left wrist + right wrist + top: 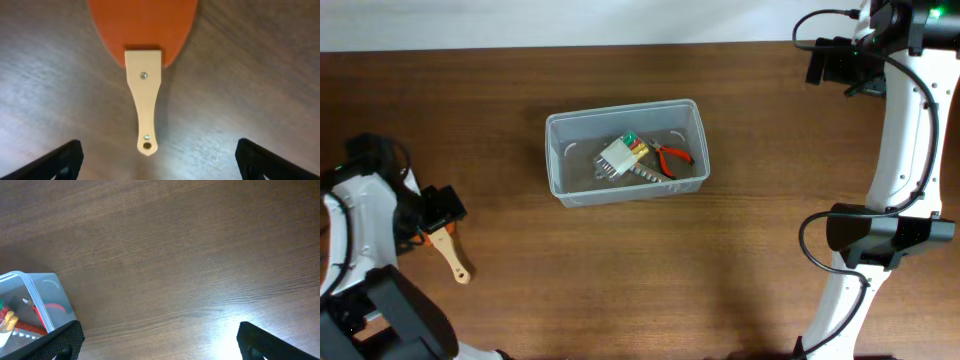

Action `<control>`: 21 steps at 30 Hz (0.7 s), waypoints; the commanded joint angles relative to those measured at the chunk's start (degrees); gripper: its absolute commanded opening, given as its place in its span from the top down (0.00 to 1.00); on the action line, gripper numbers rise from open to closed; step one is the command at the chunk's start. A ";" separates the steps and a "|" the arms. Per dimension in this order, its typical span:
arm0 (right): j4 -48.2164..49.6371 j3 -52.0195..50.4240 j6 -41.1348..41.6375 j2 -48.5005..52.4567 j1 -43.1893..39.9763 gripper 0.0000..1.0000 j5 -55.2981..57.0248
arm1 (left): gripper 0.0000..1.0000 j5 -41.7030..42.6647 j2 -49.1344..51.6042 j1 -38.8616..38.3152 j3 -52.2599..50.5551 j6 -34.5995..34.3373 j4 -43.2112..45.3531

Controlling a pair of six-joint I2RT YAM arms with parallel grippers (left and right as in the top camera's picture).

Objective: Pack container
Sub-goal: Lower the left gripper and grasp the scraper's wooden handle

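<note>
The clear plastic container stands mid-table and holds red-handled pliers, a white piece with coloured bits and a grey metal tool. Its corner shows in the right wrist view. A scraper with an orange blade and a pale wooden handle lies on the table at the left. My left gripper is open right over it, with the handle between the wide-spread fingers and untouched. My right gripper is open and empty above bare table at the far right.
The dark wooden table runs to a pale edge at the back. The right arm's base stands at the lower right. The left arm's body fills the lower left corner.
</note>
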 commanded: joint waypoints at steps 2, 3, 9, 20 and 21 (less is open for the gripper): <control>-0.35 0.96 0.52 -0.79 -0.33 0.01 -0.31 | 0.01 4.81 -1.66 0.79 -3.45 2.97 2.08; -0.35 0.96 0.52 -0.79 -0.33 0.01 -0.31 | 0.01 4.57 -1.66 0.79 -4.22 2.97 2.58; -0.33 0.96 0.52 -0.79 -0.33 0.01 -0.28 | 0.01 2.16 -1.66 0.79 -8.61 2.95 5.01; -0.33 0.96 0.52 -0.79 -0.33 0.01 -0.31 | 0.01 -0.22 -1.64 0.79 -13.57 2.91 9.99; -0.35 0.96 0.52 -0.79 -0.33 0.01 -0.31 | 0.01 -0.63 -1.62 0.79 -13.57 2.91 10.38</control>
